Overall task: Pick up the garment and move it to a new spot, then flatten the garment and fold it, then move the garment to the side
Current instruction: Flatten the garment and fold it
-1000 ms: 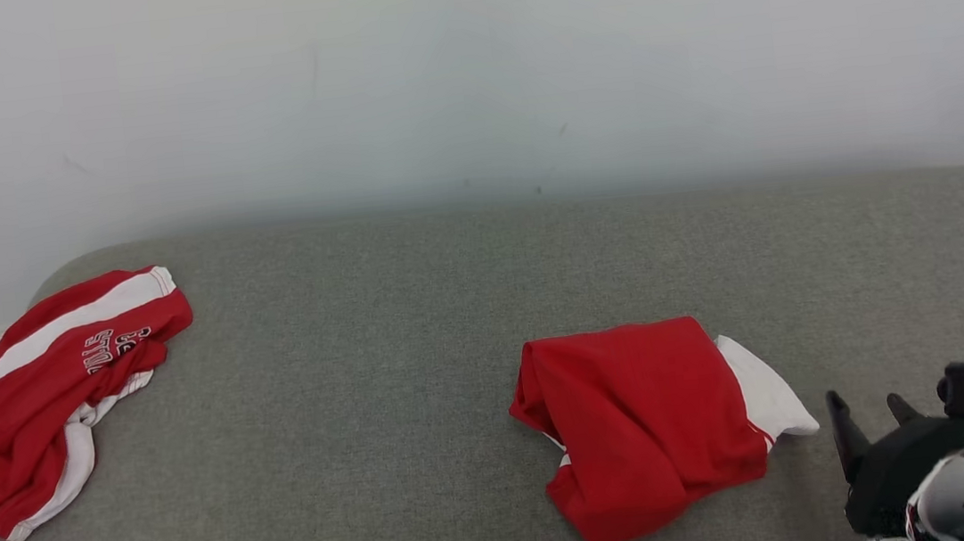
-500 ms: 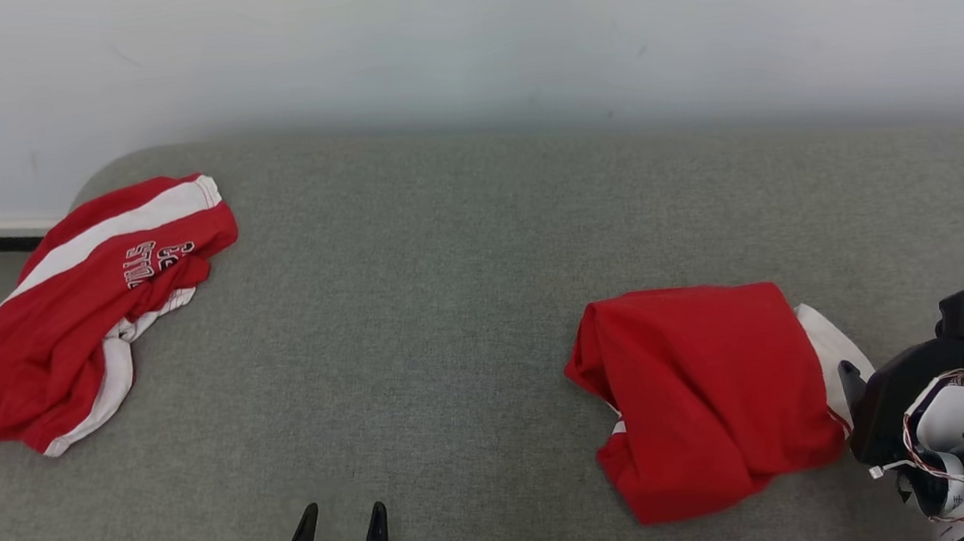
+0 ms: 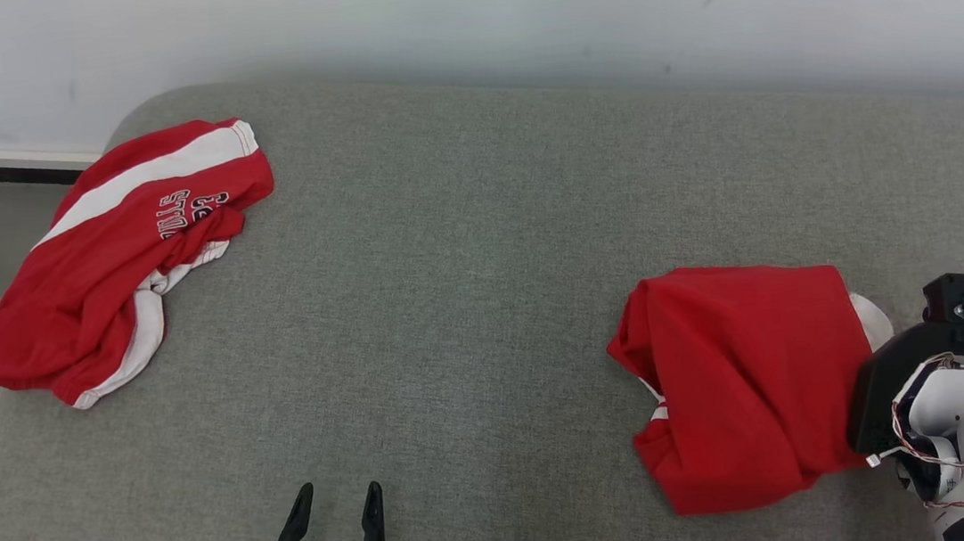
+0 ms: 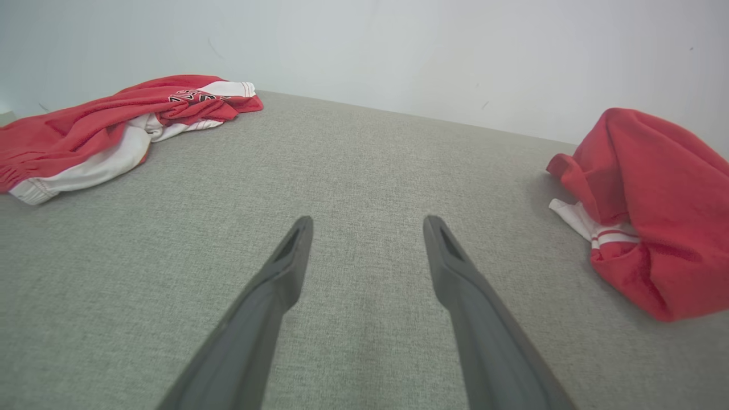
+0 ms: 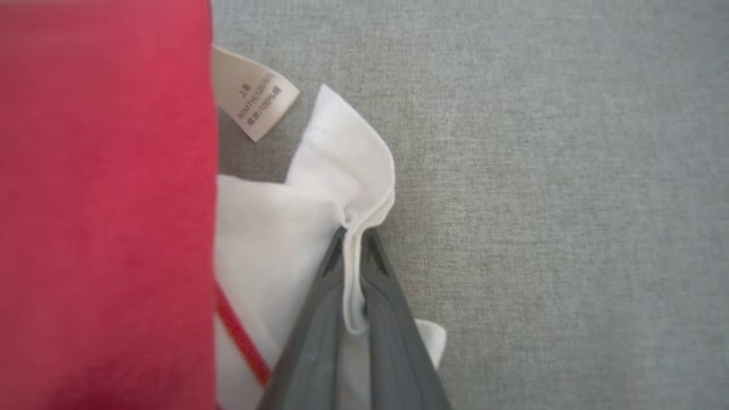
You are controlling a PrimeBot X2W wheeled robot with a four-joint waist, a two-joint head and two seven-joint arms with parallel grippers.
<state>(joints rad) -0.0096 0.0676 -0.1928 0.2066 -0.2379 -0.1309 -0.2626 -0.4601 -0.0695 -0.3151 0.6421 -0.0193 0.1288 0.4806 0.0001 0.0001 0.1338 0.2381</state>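
Barely legible tag [image 5: 254,94] on garment [image 5: 102,199]

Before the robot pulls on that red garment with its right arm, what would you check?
1. Right gripper shut on the garment: ok, it pinches the white edge.
2. Enough cloth pinched to hold under a pull: cannot tell; just a thin fold is caught.
3. Left gripper free to help: ok, open and holding nothing.
4. Bare cushion to spread the garment on: ok, a wide stretch lies mid-cushion.
5. Other garment out of the way: ok, it lies apart at the far left corner.
6. Garment flat: not ok, it is bunched.
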